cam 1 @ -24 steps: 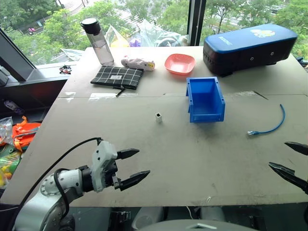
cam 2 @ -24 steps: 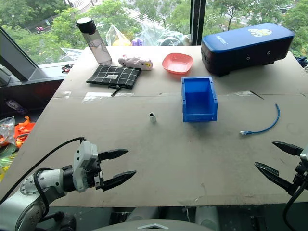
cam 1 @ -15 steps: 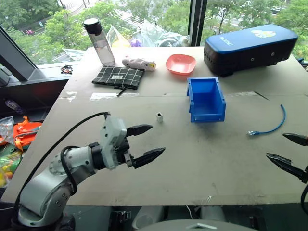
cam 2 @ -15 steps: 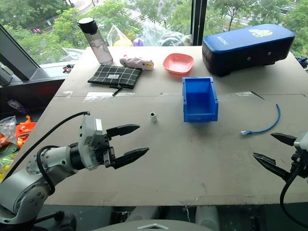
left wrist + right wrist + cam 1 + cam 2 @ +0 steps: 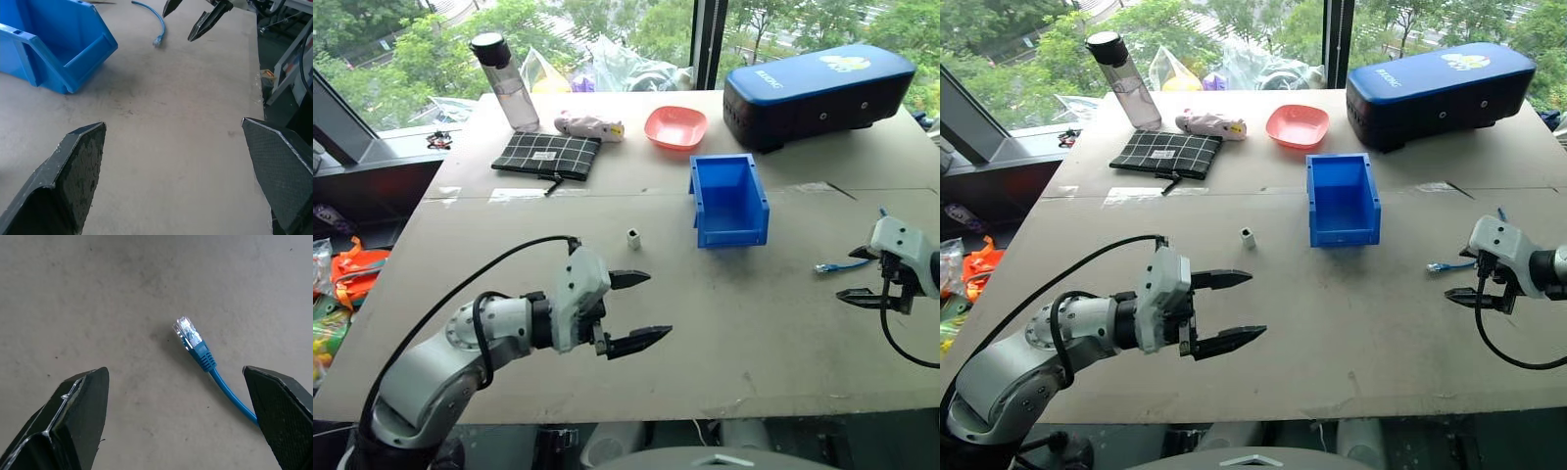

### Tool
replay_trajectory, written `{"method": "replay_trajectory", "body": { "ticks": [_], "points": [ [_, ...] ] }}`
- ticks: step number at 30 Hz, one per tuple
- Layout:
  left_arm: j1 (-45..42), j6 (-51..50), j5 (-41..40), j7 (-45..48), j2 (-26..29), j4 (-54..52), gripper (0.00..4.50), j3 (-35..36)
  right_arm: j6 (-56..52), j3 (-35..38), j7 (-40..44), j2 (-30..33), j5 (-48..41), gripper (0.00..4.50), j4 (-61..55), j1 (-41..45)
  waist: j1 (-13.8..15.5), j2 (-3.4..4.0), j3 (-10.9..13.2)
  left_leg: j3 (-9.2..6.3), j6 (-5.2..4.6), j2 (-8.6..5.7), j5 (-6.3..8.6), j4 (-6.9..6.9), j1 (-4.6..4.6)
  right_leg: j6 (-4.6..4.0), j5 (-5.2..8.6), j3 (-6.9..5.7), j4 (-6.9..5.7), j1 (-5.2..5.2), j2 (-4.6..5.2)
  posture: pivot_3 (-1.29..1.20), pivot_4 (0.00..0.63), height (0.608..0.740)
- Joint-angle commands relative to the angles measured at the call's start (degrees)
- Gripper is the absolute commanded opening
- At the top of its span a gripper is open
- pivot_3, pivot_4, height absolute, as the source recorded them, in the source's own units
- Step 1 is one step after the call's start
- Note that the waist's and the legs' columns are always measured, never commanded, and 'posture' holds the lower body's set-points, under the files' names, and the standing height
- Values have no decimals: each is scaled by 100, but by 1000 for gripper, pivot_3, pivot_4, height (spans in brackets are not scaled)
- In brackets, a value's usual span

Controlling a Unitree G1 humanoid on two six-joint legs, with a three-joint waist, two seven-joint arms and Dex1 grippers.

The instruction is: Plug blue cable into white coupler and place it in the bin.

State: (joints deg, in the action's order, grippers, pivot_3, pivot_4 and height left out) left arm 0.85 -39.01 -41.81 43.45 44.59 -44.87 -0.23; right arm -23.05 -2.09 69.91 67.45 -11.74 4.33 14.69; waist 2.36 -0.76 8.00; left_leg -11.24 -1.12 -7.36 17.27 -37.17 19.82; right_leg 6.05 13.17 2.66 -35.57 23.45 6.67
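The blue cable point(image 5: 829, 265) lies curved on the table at the right, its clear plug point(image 5: 188, 332) pointing toward the bin. Just above that plug end hovers my right gripper point(image 5: 173, 369), open, with the plug between its fingers and nothing held. The white coupler point(image 5: 633, 237) stands upright mid-table, left of the bright blue bin point(image 5: 730, 234), which is empty. My left gripper point(image 5: 659, 305) is open over the near middle of the table, short of the coupler and pointing right.
Along the far side stand a water bottle point(image 5: 501, 73), a checked pouch point(image 5: 551, 155), a small plush toy point(image 5: 590, 125), a pink bowl point(image 5: 675, 125) and a large dark-blue case point(image 5: 818, 93). The table's right edge runs close to the cable.
My right gripper has moved in from the right and down to the cable's plug end. My left arm has reached further in toward the middle. Both stayed open.
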Motion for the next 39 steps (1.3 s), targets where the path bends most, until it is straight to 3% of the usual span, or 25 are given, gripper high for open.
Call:
{"method": "replay_trajectory", "body": {
  "ticks": [1, 7, 8, 10, 13, 17, 18, 22, 30, 34, 39],
  "points": [
    [201, 87, 21, -299, -129, -639, 4500, -95, 441, -537, 420, -176, 476, 4427, 752, 713, -13, -5, 3, 0, 0, 0, 0, -1, 0, 0, -1, -1, 1, 0, 0, 0, 150, 740],
    [679, 8, -48, -715, -130, -1300, 4500, -35, 1018, -1319, 732, -737, 1262, 4427, 2028, 1913, -34, -2, 5, 3, 1, 1, 0, 3, -4, -2, -1, 4, -2, 1, -3, 0, 150, 740],
    [731, -4, -58, -776, -120, -1378, 4500, -15, 1010, -1416, 818, -809, 1355, 4200, 2122, 2055, -38, -5, 4, 3, 1, 3, 0, 3, -6, -2, -1, 4, -3, 1, -4, 0, 150, 740],
    [799, -3, -81, -870, -96, -1477, 4500, 2, 1009, -1538, 948, -906, 1496, 3603, 2266, 2240, -51, -10, 2, 3, 1, 4, -1, 1, -6, -7, -5, 5, -3, 0, -6, 0, 150, 740],
    [983, 262, -100, -969, 73, -1513, 4500, -30, 1070, -1680, 1060, -1000, 1708, 2368, 2462, 2385, -93, -11, 2, 3, 1, 5, 0, -2, -7, -10, -7, 11, -3, 0, -7, 0, 150, 740],
    [1023, 405, -155, -953, 216, -1457, 4500, 65, 1006, -1587, 1136, -1060, 1699, 365, 2374, 2415, -100, -11, 1, 3, 2, 5, 0, 0, -6, -10, -6, 7, -3, 0, -8, 0, 150, 740],
    [882, 391, -158, -863, 220, -1282, 4500, 99, 932, -1548, 1174, -1059, 1654, 68, 2233, 2392, -98, -11, 2, 2, 2, 5, 0, 0, -6, -10, -6, 7, -3, 0, -7, 0, 150, 740],
    [400, 455, -78, -439, 256, -544, 4500, 133, 467, -1419, 1291, -1017, 1439, 68, 1356, 2187, -107, -6, 2, 1, 2, 5, 0, 0, -6, -11, -7, 3, -6, 0, -10, 0, 150, 740],
    [202, 801, 178, 466, 426, 455, 4500, 322, -1991, -1791, 1052, -1429, 986, 68, -1833, 1862, -153, -1, 3, -16, 18, 29, 11, 5, -3, -10, -7, 17, -5, 17, -33, 0, 150, 740],
    [356, 1049, 381, 691, 414, 636, 4500, 372, -2596, -2445, 658, -2121, 1124, 68, -2339, 2214, -148, -2, 3, -17, 21, 36, 13, 3, -3, -16, -10, 13, -4, 17, -42, 0, 150, 740],
    [488, 1139, 807, 517, 371, 764, 4500, 322, -2614, -3076, 180, -2700, 1391, 68, -2030, 2483, -122, -4, 2, -19, 22, 40, 13, 2, -2, -22, -14, 8, -4, 19, -47, 0, 150, 740]
  ]
}}
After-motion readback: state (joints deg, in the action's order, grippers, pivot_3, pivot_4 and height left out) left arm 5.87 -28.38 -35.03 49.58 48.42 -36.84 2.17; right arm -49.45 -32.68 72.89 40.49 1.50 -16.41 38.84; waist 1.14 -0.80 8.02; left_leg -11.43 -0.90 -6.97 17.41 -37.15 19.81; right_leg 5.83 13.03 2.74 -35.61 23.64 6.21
